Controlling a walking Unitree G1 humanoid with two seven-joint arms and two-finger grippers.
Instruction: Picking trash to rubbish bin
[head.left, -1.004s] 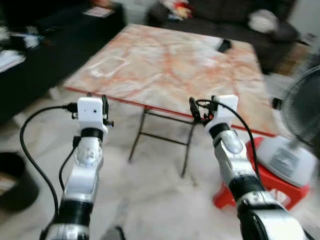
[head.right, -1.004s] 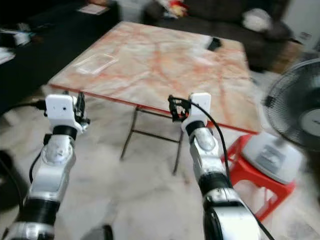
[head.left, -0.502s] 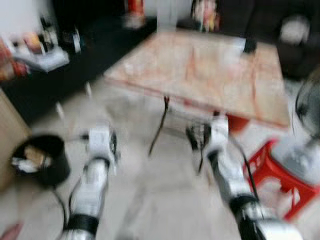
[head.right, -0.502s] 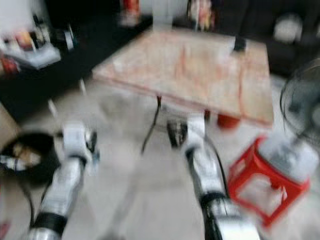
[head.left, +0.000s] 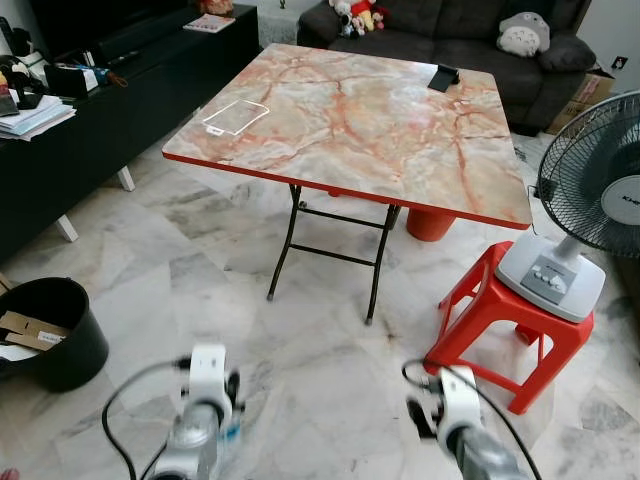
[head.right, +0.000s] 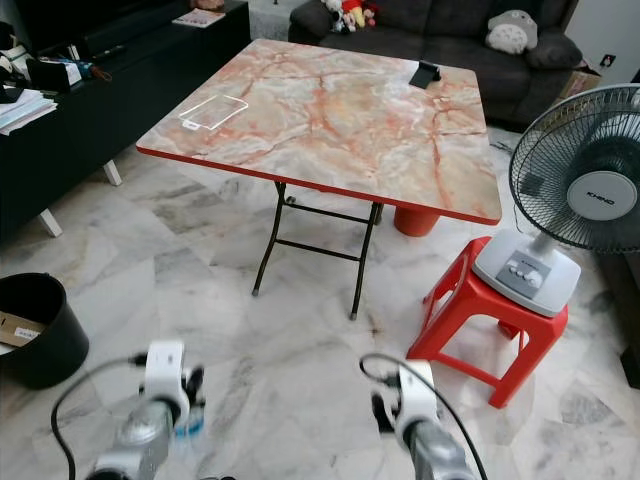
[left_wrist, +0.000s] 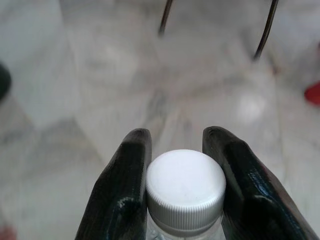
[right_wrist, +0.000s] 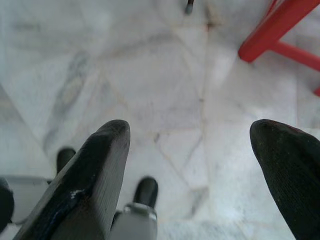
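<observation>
My left gripper (left_wrist: 177, 142) is shut on a clear plastic bottle with a white screw cap (left_wrist: 185, 187), one black finger on each side of the cap. In the eye views that gripper (head.left: 228, 400) hangs low at the picture's bottom left, with the bottle's bluish body (head.left: 231, 432) beside it. A black rubbish bin (head.left: 45, 330) with cardboard scraps inside stands on the floor to the left. My right gripper (right_wrist: 192, 150) is open over bare marble floor, nothing between its fingers; it sits low at the bottom right (head.left: 425, 405).
A marble-topped folding table (head.left: 400, 160) stands ahead, with a clear plastic wrapper (head.left: 236, 115) and a small black object (head.left: 444, 77) on it. A fan (head.left: 590, 190) sits on a red stool (head.left: 490, 320) at the right. A black cabinet (head.left: 90, 110) runs along the left.
The camera swung and pulled back from the table, with the bin still in view at the left. Both arms dropped from chest height to the bottom of the picture.
</observation>
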